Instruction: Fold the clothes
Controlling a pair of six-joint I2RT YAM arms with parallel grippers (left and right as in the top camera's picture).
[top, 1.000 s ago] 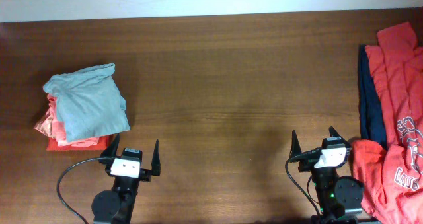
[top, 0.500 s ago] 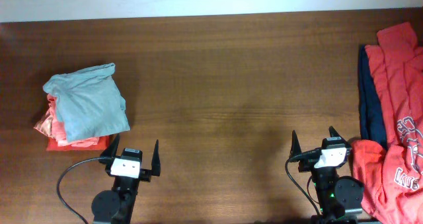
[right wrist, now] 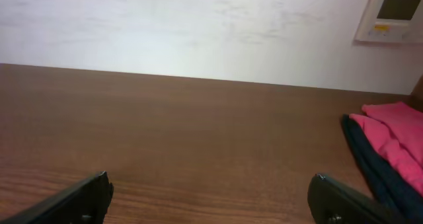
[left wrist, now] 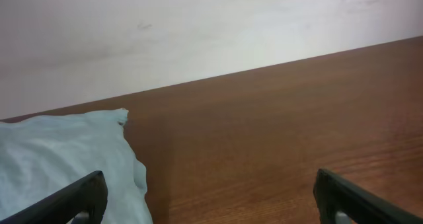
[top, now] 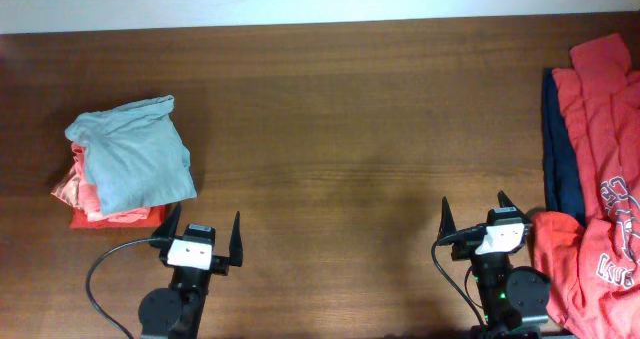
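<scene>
1. Left gripper (top: pixel 207 219), seen from overhead, sits at the near edge of the table (top: pixel 340 129), toward its left end. Its fingers are spread wide with nothing between them. The right gripper (top: pixel 473 207) sits at the same edge toward the table's right end, likewise spread and empty.
2. Also overhead, a folded grey-blue shirt (top: pixel 135 157) lies at the table's left end. It rests on coral-red garments (top: pixel 85 197) whose edges show beneath it.
3. At the table's right end, loose coral-red T-shirts (top: pixel 600 99) lie in a heap, one with white lettering (top: pixel 618 229). They partly cover a navy shirt (top: pixel 560 154), whose edge shows on the side toward the table's middle.
4. In the left wrist view, the two fingertips stand wide apart at the bottom corners. The grey-blue shirt fills the lower left on the table, and a pale wall (left wrist: pixel 198 26) rises beyond the table's far edge.
5. In the right wrist view, the fingertips are again wide apart over bare table. The navy shirt and coral-red cloth lie at the table's right end, under a wall panel (right wrist: pixel 393 12).
</scene>
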